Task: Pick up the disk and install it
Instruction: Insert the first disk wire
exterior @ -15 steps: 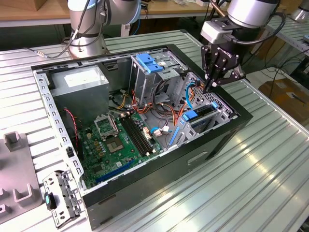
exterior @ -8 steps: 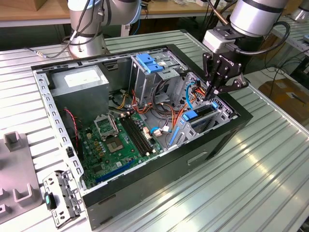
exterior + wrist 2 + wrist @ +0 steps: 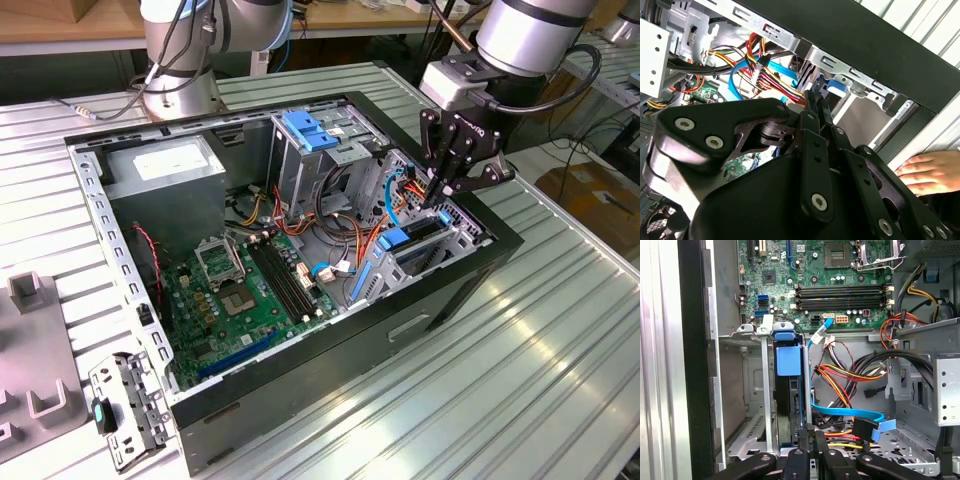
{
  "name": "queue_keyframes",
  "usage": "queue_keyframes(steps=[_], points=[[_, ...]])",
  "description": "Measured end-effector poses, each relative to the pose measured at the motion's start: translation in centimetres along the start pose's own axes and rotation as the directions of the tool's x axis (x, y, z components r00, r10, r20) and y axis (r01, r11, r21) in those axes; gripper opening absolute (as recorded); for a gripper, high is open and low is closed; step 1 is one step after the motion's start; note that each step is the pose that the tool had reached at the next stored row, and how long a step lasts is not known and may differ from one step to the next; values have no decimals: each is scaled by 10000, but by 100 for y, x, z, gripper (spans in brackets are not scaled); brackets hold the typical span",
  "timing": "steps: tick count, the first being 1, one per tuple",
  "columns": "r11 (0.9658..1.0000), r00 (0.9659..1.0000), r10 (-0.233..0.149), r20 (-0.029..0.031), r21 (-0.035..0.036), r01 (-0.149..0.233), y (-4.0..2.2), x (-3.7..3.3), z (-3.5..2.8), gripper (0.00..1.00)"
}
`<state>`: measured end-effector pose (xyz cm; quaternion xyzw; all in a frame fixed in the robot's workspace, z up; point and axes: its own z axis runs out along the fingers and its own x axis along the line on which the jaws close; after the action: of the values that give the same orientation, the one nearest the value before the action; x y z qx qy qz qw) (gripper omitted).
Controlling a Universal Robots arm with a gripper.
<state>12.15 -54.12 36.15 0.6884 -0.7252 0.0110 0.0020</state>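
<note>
Tool (image 3: 437,200) fingers pinched narrow, right over disk (image 3: 788,390) standing on edge in drive bay of PC case (image 3: 330,345); disk's long axis runs down into bay.

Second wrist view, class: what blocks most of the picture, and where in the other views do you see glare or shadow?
In the second wrist view the black metal gripper fills the foreground, hiding much of the open black computer case; in the exterior view the ribbed silver table shines with glare; in the first wrist view the bay holding the blue-framed black disk lies in shadow.
</note>
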Motion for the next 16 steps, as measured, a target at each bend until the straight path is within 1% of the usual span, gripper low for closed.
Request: queue_keyframes(steps=[10,14,16], points=[[10000,10000,0,0,0,0,0,2,0,16],[10000,10000,0,1,0,0,0,29,4,16],[10000,10000,0,0,0,0,28,31,14,16]])
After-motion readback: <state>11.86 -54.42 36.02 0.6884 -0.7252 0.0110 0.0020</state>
